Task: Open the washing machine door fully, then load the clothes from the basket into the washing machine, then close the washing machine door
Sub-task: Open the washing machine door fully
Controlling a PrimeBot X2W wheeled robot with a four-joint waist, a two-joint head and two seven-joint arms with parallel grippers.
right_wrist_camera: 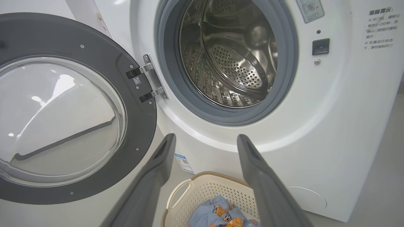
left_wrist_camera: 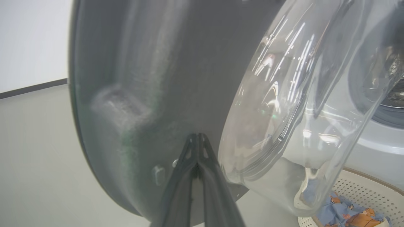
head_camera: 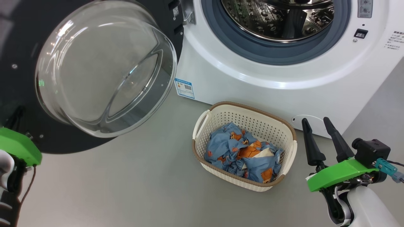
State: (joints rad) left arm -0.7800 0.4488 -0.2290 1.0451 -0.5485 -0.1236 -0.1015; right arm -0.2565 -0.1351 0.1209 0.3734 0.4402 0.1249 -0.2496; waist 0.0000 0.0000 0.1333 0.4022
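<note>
The washing machine door (head_camera: pixel 12 78) stands swung open at the left, its clear glass bowl (head_camera: pixel 104 69) bulging toward me. The white washing machine (head_camera: pixel 252 75) shows its steel drum (right_wrist_camera: pixel 233 56), with nothing in it, inside the grey-blue gasket (head_camera: pixel 271 53). On the floor before it sits the cream basket (head_camera: pixel 252 108) holding the light-blue clothes (head_camera: pixel 243 154). My left gripper (left_wrist_camera: pixel 197 136) is shut, with its tips against the door's dark ring (left_wrist_camera: pixel 151 78), beside the bowl. My right gripper (head_camera: pixel 315 121) is open with nothing in it, right of the basket; in the right wrist view the right gripper (right_wrist_camera: pixel 205 137) hovers above the basket rim (right_wrist_camera: pixel 205 174).
Grey floor (head_camera: pixel 142 173) stretches left of and in front of the basket. A metal hinge (right_wrist_camera: pixel 151 78) joins door and machine. A blue label (head_camera: pixel 184 88) and a round cover (head_camera: pixel 296 119) sit low on the machine front. A white wall with a dark baseboard (left_wrist_camera: pixel 31 90) lies beyond the door.
</note>
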